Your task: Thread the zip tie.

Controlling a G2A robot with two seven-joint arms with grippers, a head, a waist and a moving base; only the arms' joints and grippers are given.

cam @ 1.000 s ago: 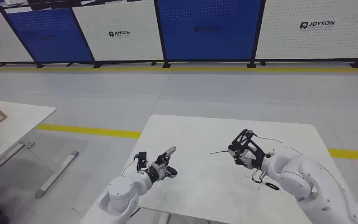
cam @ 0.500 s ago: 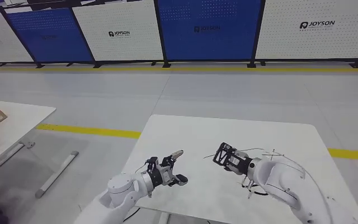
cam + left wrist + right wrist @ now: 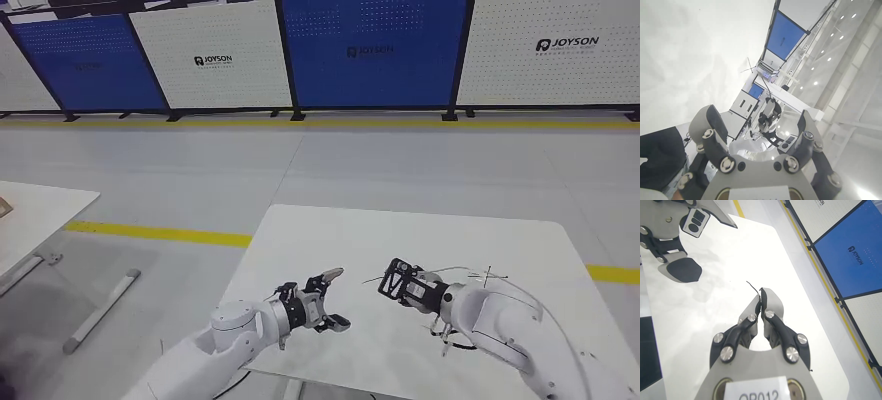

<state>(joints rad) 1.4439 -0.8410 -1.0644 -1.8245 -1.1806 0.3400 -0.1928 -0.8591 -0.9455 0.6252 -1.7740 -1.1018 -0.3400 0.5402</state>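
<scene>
Zip tie (image 3: 752, 286) pinched in right gripper (image 3: 761, 292)

Held over white table (image 3: 400, 230), thin black tail poking past pressed-together pads. Faced by left gripper (image 3: 338, 298), fingers spread wide, near the tail but apart from it.

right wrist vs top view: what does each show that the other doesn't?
Right wrist: the pads pinched shut on the zip tie, close up. Top: thin crossed strands sticking up from the cable on the right arm. Both: right gripper, zip tie tip poking out toward the open left gripper, white table.
</scene>
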